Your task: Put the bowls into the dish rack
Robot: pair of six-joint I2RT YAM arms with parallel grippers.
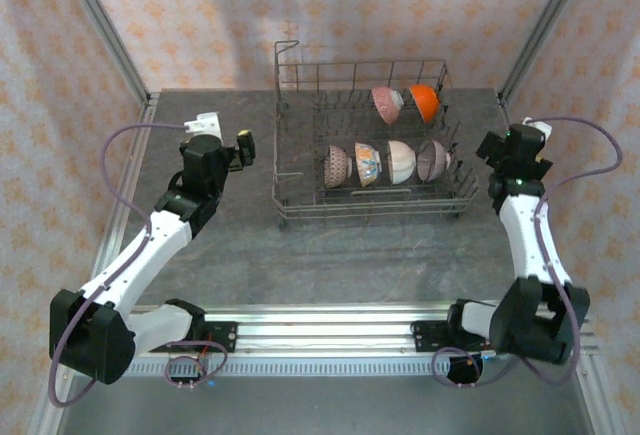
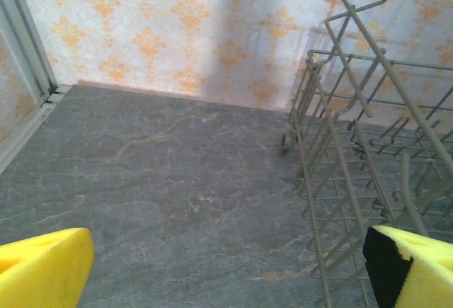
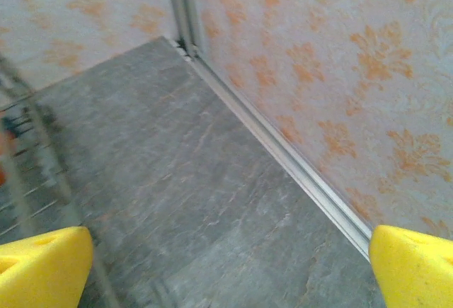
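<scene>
Between tines of the grey wire dish rack (image 1: 300, 105), six ceramic bowls (image 1: 400, 162) stand on edge — propped to drain; left gripper (image 2: 226, 269) and right gripper (image 3: 226, 265) hover open, empty.

Twin robot arms, left arm (image 1: 135, 255) and right arm (image 1: 530, 240), wear glossy white shells between chunky black joints, each trailing a thin mauve cable (image 1: 150, 125); wedge-shaped yellow foam pads (image 2: 42, 265) cap their fingers, one edged black
</scene>
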